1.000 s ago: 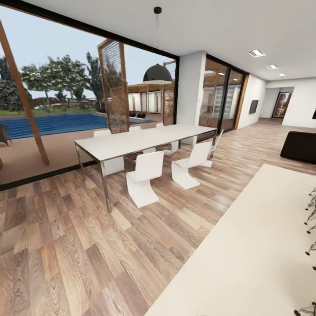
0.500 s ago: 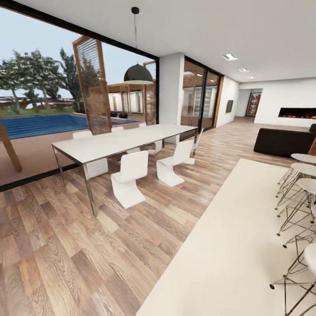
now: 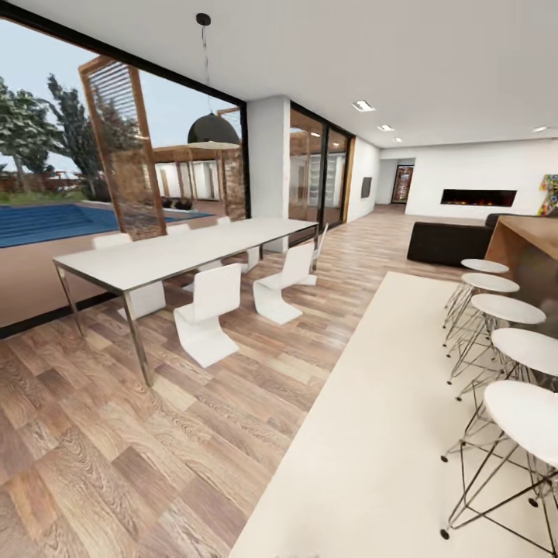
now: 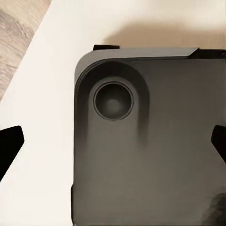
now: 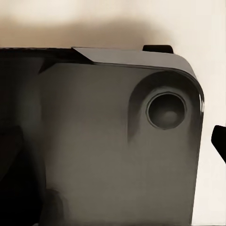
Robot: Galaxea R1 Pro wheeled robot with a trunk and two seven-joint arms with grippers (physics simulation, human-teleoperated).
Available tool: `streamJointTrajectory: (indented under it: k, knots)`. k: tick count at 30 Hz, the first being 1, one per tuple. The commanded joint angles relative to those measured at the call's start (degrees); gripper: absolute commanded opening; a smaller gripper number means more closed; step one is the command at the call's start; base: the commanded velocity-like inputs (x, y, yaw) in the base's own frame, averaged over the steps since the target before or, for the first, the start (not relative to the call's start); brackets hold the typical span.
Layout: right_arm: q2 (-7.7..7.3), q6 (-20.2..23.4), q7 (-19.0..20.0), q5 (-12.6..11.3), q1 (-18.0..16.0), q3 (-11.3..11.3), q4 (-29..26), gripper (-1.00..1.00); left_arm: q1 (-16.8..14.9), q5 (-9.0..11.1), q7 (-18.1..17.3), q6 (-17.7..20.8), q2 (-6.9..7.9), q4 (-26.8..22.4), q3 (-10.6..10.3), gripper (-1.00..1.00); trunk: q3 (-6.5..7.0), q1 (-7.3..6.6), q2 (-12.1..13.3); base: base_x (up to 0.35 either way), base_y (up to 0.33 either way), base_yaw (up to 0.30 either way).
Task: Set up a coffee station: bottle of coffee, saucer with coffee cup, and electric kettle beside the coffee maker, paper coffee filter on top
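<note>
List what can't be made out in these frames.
- Head view: counter cut off by the right edge; its top is unreadable.
- Head view: nearest stool cut off by that edge.
- Left wrist view: fingertips cropped by the frame sides, so grip state unclear.
- Right wrist view: robot base blocks the floor.

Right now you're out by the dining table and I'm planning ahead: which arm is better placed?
Right, tentatively: the wooden bar counter and stools lie on the robot's right. Both arms hang over its dark base above the cream rug, so neither leads otherwise.
</note>
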Motion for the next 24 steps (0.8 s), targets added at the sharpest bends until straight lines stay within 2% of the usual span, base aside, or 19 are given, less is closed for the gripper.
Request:
streamJointTrajectory:
  k: [1,24]
  knots:
    - [0.01,-0.03,0.03,0.02,-0.02,-0.01,-0.02,1.00,0.02,0.22,0.02,-0.11,0.02,-0.08,-0.03,1.00,-0.05,-0.02,-0.03,-0.225,0.237,-0.267]
    - [0.01,-0.03,0.03,0.02,-0.02,-0.03,-0.02,1.00,-0.12,0.31,0.19,0.41,-0.52,-0.04,0.07,1.00,-0.05,-0.02,-0.03,-0.035,0.019,-0.267]
